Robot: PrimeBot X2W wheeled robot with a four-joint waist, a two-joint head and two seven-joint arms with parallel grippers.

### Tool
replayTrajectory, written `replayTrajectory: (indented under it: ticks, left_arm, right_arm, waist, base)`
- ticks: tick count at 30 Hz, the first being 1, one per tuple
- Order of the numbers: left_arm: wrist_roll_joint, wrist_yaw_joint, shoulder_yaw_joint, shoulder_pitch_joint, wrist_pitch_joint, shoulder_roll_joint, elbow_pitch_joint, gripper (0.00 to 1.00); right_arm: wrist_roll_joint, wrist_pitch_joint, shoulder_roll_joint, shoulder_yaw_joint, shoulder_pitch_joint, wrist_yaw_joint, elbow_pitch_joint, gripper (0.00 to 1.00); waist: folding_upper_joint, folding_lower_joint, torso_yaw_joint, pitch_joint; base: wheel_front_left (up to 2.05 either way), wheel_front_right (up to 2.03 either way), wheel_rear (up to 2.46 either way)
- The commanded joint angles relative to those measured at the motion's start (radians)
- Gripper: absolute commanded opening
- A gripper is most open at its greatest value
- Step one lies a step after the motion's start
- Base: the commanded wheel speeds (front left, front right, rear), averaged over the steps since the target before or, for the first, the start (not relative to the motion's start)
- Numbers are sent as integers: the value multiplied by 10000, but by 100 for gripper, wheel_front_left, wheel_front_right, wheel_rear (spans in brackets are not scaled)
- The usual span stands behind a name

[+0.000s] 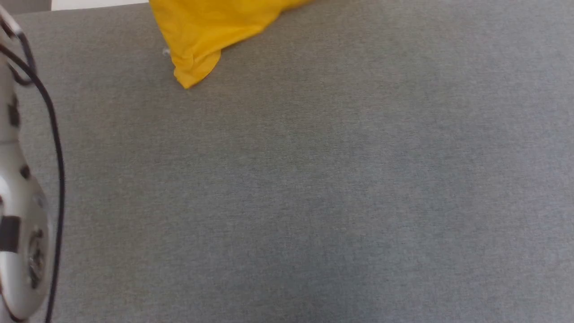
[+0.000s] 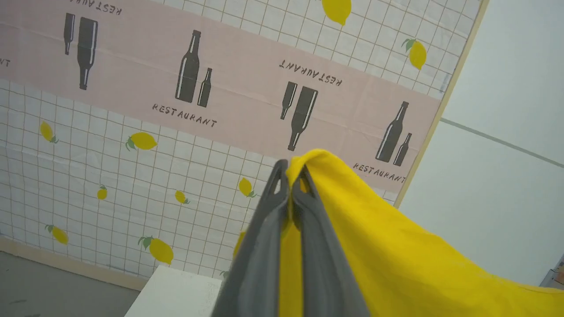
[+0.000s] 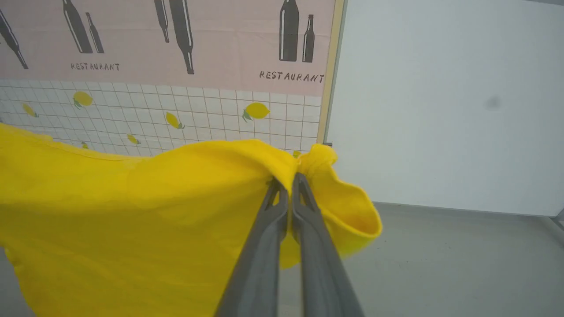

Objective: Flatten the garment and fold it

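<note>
A yellow T-shirt [image 3: 132,211] hangs spread side to side between two raised grippers. The left gripper [image 2: 291,176] is pressed together on one upper edge, and the right gripper [image 3: 288,180] pinches the other. In the head view, a low corner of the shirt appears to rest on the far part of the grey surface [image 1: 314,179], ahead of both arms. Its front print is hidden, and most of the cloth is cut off.

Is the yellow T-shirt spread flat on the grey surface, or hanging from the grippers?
Hanging, not flat: the left gripper and right gripper are each shut on the bright yellow T-shirt, which drapes from them.
</note>
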Motion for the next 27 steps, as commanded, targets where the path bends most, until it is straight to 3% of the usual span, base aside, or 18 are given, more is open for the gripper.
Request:
replayTrajectory:
  ticks: [1, 8, 14, 19, 27]
  left_arm:
    - [-149, -146, 61, 381, -154, -61, 100, 0]
    - [-830, -953, 216, 2144, -756, -426, 389, 0]
    - [-1369, -1301, 511, 5202, -1396, -723, -175, 0]
    - [-1872, -1013, 820, 8241, -1450, -1178, -1472, 0]
    - [-2037, 153, 870, 13025, -941, -1826, -3427, 0]
  right_arm:
    - [336, -113, -164, 258, 418, -13, -11, 0]
    - [2265, -453, -1083, 1515, 2800, -13, -865, 0]
    - [3812, -596, -1815, 2131, 6215, -13, -2102, 0]
    - [4374, -650, -2011, 1892, 9107, -13, -3044, 0]
    - [4307, -41, -1523, 540, 13419, -13, -3990, 0]
  waist:
    - [0, -1, 134, -75]
    - [0, -1, 526, -1015]
    - [0, -1, 799, -2395]
    - [0, -1, 894, -3383]
    - [0, -1, 1024, -4263]
  base:
    - [0, 0, 0]
    - [0, 0, 0]
    - [0, 0, 0]
    - [0, 0, 0]
    - [0, 0, 0]
